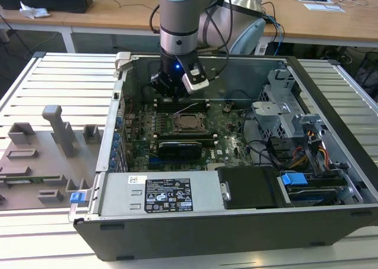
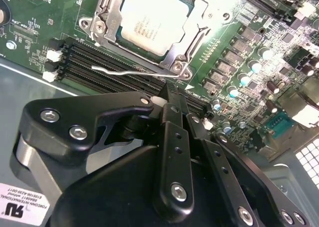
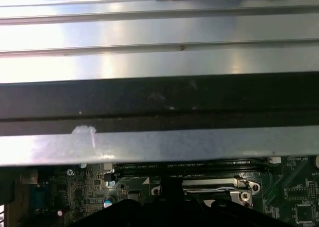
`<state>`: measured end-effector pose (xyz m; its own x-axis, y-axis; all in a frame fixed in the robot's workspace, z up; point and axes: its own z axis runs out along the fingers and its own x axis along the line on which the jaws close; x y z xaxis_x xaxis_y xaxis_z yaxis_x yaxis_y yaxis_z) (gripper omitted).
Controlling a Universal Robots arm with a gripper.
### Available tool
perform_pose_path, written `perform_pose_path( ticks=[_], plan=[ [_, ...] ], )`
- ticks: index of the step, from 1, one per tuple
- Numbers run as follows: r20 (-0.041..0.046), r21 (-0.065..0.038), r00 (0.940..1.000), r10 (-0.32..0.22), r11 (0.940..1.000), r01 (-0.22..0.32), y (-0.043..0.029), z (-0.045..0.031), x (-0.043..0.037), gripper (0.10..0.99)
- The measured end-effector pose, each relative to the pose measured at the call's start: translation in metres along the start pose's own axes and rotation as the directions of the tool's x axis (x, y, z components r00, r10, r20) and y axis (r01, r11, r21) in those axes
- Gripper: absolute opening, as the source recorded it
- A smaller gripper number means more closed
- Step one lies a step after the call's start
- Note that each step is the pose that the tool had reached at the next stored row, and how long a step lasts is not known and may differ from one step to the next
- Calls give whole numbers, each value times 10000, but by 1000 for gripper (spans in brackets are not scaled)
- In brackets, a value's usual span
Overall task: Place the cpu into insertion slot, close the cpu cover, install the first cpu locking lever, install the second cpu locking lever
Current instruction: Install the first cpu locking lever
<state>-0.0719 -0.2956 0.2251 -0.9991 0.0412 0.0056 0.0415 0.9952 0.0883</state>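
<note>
Hanging low inside the open computer case [image 1: 236,221] on the table [image 1: 53,74], jaws pressed together, gripping nothing. Resting tip just beside a thin wire lever [image 2: 124,72] lying across the memory slots [image 2: 84,55]. Keeping close to the chip [image 2: 149,17], sitting in its socket [image 2: 178,62] with the cover [image 2: 110,7] lying flat around it.

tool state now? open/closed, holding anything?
Tool: closed, nothing held, tips close to the unlatched locking lever.
</note>
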Motion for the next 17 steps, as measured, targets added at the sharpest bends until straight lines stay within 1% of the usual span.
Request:
perform_pose_path(
  ticks=[7,17],
  plan=[
    [0,0,10000,0,10000,0,-3,35,0,106],
    [0,1,10000,1,10000,-1,-9,135,-1,106]
  ],
)
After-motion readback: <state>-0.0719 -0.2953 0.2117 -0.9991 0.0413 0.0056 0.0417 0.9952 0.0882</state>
